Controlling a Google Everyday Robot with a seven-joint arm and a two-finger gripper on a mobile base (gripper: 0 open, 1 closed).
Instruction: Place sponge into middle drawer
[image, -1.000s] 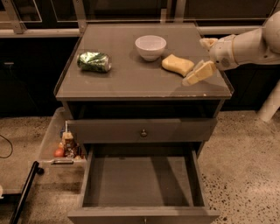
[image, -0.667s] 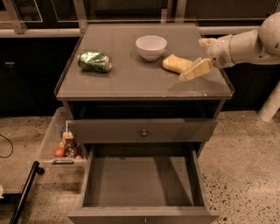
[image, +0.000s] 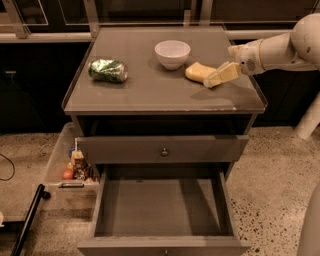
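Observation:
The pale-yellow sponge (image: 196, 71) lies on the cabinet top, just right of the white bowl (image: 172, 53). My gripper (image: 220, 67) comes in from the right on a white arm and is open. Its lower finger (image: 221, 75) reaches the sponge's right end, and the sponge is not between the fingers. The middle drawer (image: 162, 207) is pulled out below at the front, with a bare dark bottom. A green can (image: 108, 70) lies on its side at the left of the top.
A closed drawer front with a small brass knob (image: 164, 151) sits above the open drawer. A side tray (image: 56, 162) with small items hangs low on the cabinet's left. A dark pole (image: 30, 220) leans at the lower left. The floor is speckled.
My gripper has moved left and a little away from the front edge. Its lower finger now reaches the sponge's right end. The sponge, bowl and can have not moved.

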